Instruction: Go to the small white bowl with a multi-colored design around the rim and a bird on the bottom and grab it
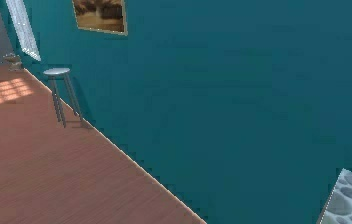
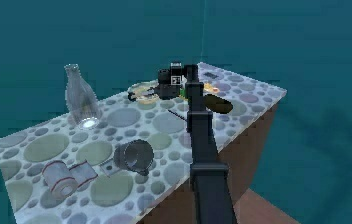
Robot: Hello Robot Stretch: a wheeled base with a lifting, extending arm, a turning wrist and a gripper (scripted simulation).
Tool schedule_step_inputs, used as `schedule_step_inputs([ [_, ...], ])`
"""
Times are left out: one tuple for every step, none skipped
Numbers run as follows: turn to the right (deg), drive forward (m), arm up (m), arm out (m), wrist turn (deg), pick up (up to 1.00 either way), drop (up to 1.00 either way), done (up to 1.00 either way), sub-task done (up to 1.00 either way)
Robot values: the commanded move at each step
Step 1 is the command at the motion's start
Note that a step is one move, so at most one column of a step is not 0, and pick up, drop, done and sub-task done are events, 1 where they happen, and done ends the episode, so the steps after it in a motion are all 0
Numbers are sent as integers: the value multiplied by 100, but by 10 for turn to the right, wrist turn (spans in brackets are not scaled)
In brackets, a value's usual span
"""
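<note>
A countertop (image 2: 44, 150) with a grey-green pebble pattern runs across the arm side view. The dark arm (image 2: 202, 140) rises from the bottom edge and reaches over it. At its far end sit the white marker squares (image 2: 175, 72), and left of them the gripper (image 2: 152, 92). A small pale thing with a dark edge (image 2: 142, 97) lies on the counter at the fingers; its shape is too small to name. I cannot tell whether the gripper holds anything.
On the counter stand a clear glass bottle (image 2: 78, 92), a grey pot (image 2: 137, 156), a metal vessel on its side (image 2: 66, 176) and a dark oval dish (image 2: 219, 103). The forward view has a teal wall, wooden floor, a metal stool (image 1: 59, 85), a framed picture (image 1: 100, 14) and the counter's corner (image 1: 347, 198).
</note>
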Motion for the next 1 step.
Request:
schedule_step_inputs([
  [0,0,10,0,0,0,0,0,0],
])
